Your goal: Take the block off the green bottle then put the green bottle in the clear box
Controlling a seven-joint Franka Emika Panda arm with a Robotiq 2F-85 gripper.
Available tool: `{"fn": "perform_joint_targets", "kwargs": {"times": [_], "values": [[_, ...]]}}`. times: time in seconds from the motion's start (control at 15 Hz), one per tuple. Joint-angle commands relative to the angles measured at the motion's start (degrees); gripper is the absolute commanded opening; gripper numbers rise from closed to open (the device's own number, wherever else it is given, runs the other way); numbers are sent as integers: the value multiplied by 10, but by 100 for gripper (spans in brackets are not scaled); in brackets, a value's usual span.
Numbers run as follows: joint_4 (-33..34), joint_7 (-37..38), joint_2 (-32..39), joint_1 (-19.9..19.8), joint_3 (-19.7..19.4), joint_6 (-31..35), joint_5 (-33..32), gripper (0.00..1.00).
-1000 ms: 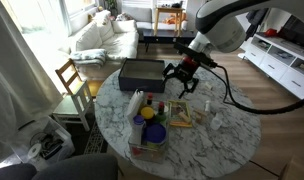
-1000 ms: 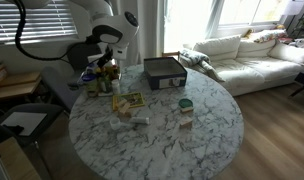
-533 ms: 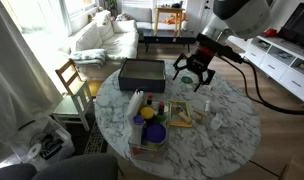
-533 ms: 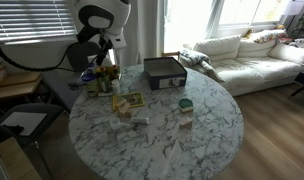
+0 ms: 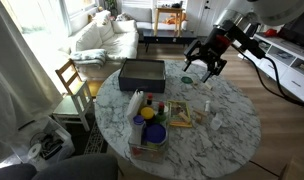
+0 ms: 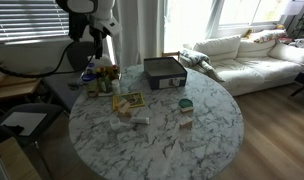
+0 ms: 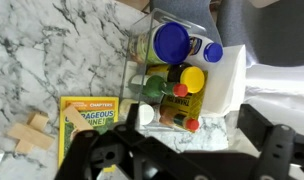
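A home living room: white sofa (image 5: pixel 100 38), wooden chair (image 5: pixel 70 82), round marble table (image 5: pixel 232 125).

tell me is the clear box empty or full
Full, or nearly: in the wrist view the clear box is crowded with capped bottles, a yellow cap among them.

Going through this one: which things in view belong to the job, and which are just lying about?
Job in hand:
green bottle, in the clear box
wooden blocks, on the table
pincer, open

Lying about:
dark box
yellow book
white bottle
blue-capped bottle
yellow-capped bottle
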Motion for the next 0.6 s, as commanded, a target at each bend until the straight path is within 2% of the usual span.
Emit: {"fn": "perform_joint_targets", "kwargs": {"times": [0.0, 0.07, 0.13, 0.53], "values": [[-53, -74, -47, -6, 6, 38, 9, 100], [-59, -87, -52, -5, 6, 46, 13, 100], [-21, -52, -25, -6, 6, 20, 3, 100], [-38, -73, -40, -5, 5, 28, 3, 100]]}}
